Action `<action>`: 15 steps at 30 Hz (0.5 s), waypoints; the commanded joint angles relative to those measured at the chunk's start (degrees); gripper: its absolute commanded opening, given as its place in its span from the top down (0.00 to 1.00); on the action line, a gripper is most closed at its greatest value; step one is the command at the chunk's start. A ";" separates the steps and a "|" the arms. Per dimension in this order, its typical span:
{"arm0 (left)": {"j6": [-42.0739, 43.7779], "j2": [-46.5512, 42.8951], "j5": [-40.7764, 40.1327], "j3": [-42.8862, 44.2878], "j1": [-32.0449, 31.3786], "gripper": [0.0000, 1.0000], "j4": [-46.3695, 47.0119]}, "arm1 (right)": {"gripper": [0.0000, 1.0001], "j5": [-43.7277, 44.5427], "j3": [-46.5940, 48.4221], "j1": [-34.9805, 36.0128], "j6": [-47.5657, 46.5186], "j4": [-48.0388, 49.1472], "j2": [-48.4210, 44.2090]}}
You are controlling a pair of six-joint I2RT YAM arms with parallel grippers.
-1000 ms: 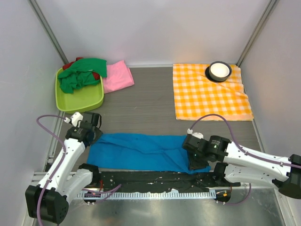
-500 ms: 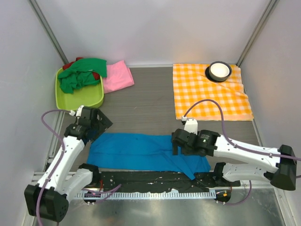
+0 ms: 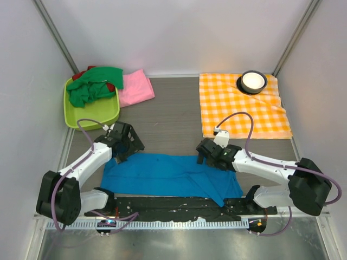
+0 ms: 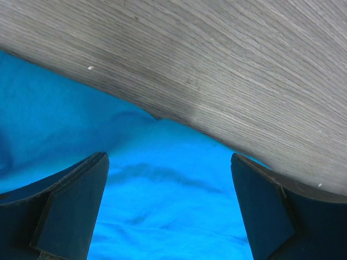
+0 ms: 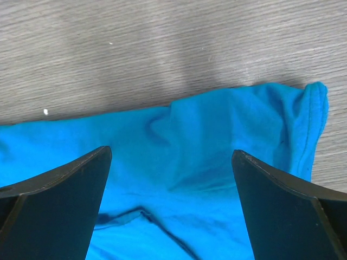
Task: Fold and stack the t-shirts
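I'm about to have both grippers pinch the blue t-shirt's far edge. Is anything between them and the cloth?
Nothing visible does. The left gripper and the right gripper both hang with jaws open over the far edge of the blue t-shirt; each wrist view shows only blue cloth and bare table between the jaws.

The blue t-shirt (image 3: 162, 174) is soft, matt cloth. The table (image 3: 173, 114) shows grey matt wood grain; the green tub (image 3: 95, 116) is glossy plastic.

T-shirts: you see four; blue tee (image 3: 162, 173), pink tee (image 3: 135, 90), green tee (image 3: 95, 84), red tee (image 3: 78, 75);
Checked cloth (image 3: 241, 108): one;
Bowl (image 3: 252, 81): one;
Tub (image 3: 93, 115): one;
Pincers: two; left pincer (image 3: 129, 147), right pincer (image 3: 204, 154)
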 commanded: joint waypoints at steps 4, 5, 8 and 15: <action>1.25 4.85 -4.63 -1.08 0.00 0.00 4.78 | 0.01 -0.74 -2.90 -2.09 -0.88 7.29 1.94; 1.16 6.51 -4.72 -1.16 0.00 0.00 5.04 | 0.01 -0.39 -3.07 -2.18 -0.80 7.56 2.30; 0.20 8.89 -5.95 -0.38 0.00 0.00 6.01 | 0.01 -1.09 -3.69 -4.11 -1.15 8.87 4.67; -0.07 14.96 -7.97 4.01 0.00 0.00 7.33 | 0.01 -1.35 -1.59 -11.48 -5.36 10.98 11.08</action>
